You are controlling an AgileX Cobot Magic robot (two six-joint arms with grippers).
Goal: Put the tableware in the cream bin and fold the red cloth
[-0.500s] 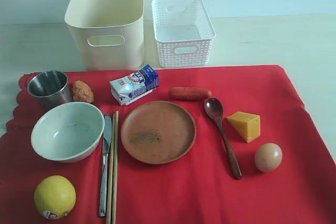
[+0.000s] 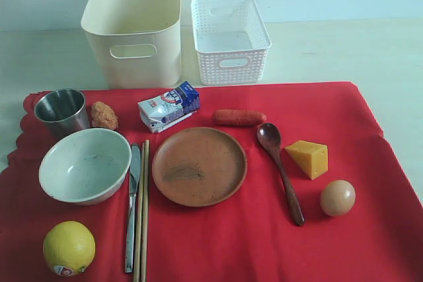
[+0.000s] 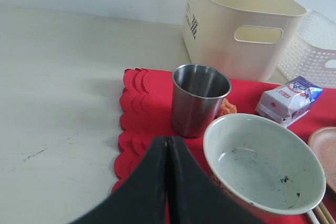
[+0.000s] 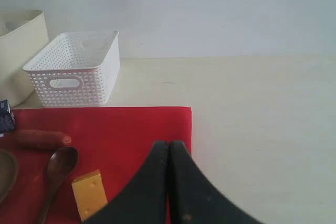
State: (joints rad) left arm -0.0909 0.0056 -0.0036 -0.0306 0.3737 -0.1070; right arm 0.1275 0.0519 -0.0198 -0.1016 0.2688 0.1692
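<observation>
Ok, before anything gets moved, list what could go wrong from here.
The knife and chopsticks lie flat, side by side on the red cloth, close to the bowl; picking up one may drag the other.
The egg and lemon sit loose on the cloth; folding it with them there would likely roll them off.
The white lattice basket stands right beside the cream bin, so a piece could land in the wrong one.

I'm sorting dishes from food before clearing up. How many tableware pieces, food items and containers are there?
Tableware: 6 (bowl, steel cup, brown plate, wooden spoon, knife, chopsticks pair)
Food: 6 (lemon, egg, cheese wedge, sausage, milk carton, fried nugget)
Containers: 2 (cream bin, white lattice basket)
Total: 14
</observation>
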